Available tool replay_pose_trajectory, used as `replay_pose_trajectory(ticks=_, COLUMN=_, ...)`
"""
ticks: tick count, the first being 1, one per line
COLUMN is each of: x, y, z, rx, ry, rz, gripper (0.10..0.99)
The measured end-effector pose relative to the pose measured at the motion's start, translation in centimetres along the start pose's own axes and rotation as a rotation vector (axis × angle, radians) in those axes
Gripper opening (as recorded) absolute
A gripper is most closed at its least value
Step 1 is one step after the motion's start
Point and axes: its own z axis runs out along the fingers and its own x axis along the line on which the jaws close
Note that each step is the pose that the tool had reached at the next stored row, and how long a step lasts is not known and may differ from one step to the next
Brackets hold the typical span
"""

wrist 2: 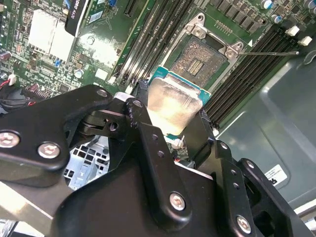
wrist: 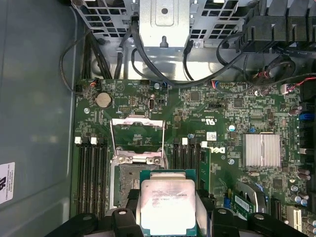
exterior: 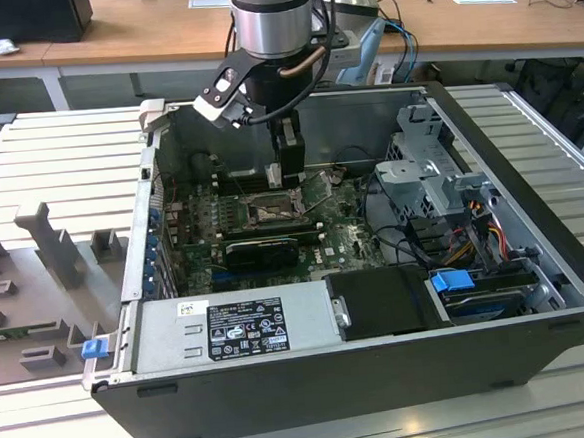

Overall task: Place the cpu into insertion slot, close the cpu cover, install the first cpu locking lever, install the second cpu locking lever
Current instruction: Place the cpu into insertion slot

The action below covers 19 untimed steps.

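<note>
My gripper (exterior: 287,171) is shut on the cpu (wrist 2: 173,104), a flat square chip with a silvery top, and holds it by two opposite edges inside the open computer case. The cpu (wrist: 168,203) hangs a little above the green board, partly over the insertion slot (wrist: 125,183). In the second wrist view the insertion slot (wrist 2: 199,59) lies just beyond the chip, its dark centre bare. The cpu cover (wrist: 137,121) stands swung open at the slot's far edge. A thin metal lever rod (wrist 2: 272,53) sticks out beside the slot.
Memory slots (wrist: 91,173) flank the socket. A black card (exterior: 260,249) lies in front of it, and a finned heatsink (wrist: 263,149) is on the board. A power supply (exterior: 235,328), a drive cage (exterior: 431,169) and cables (exterior: 472,216) fill the case.
</note>
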Motion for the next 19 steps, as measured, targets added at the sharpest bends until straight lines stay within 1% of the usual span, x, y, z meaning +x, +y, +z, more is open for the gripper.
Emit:
replay_pose_trajectory(ticks=4, x=-0.01, y=-0.05, z=0.60, rx=0.003, ry=0.0000, rz=0.000, gripper=0.533)
replay_pose_trajectory(ticks=7, x=-0.03, y=-0.12, z=1.33, rx=0.004, ry=0.0000, rz=0.000, gripper=0.533)
replay_pose_trajectory(ticks=9, x=-0.03, y=-0.15, z=1.58, rx=0.004, ry=0.0003, rz=0.000, gripper=0.533)
replay_pose_trajectory(ticks=13, x=-0.05, y=-0.22, z=2.45, rx=0.004, ry=0.0011, rz=0.000, gripper=0.533)
replay_pose_trajectory(ticks=15, x=-0.06, y=-0.27, z=2.96, rx=0.006, ry=0.0011, rz=0.000, gripper=0.533)
replay_pose_trajectory(ticks=17, x=-0.06, y=-0.29, z=3.21, rx=0.007, ry=0.0011, rz=0.000, gripper=0.533)
replay_pose_trajectory(ticks=18, x=-0.06, y=-0.31, z=3.42, rx=0.008, ry=0.0012, rz=0.000, gripper=0.533)
replay_pose_trajectory(ticks=19, x=-0.05, y=-0.35, z=3.92, rx=0.008, ry=0.0014, rz=0.000, gripper=0.533)
